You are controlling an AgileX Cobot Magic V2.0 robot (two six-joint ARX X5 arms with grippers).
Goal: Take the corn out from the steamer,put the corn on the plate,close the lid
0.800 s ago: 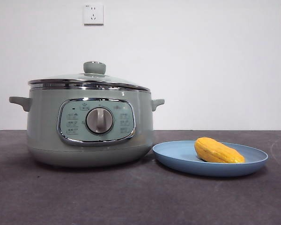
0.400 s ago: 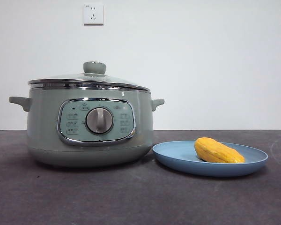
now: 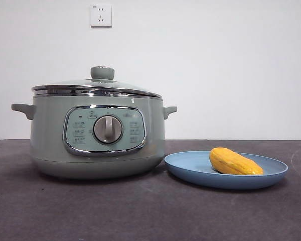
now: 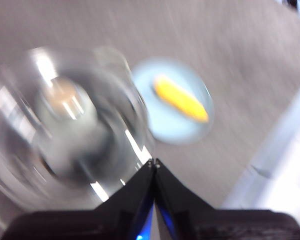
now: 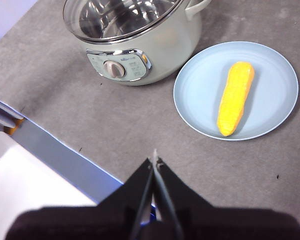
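The corn [image 3: 235, 161] lies on the plate [image 3: 190, 168] at lower right; the lid [image 3: 97, 86] covers the steamer [image 3: 50, 140]. Both grippers' fingers [image 5: 155, 161] are pressed together, empty.

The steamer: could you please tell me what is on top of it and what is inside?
The lid sits on the steamer; through the glass only bare steel shows, its floor partly hidden.

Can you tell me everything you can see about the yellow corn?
The corn is a short, stubby cob, yellow-orange, with tapered ends and faint ridges running along it. It looks slightly bumpy. It lies flat on its side inside the light-blue plate, which stands beside the steamer. It is much smaller than the plate and touches nothing else. No gripper holds it or is near it.
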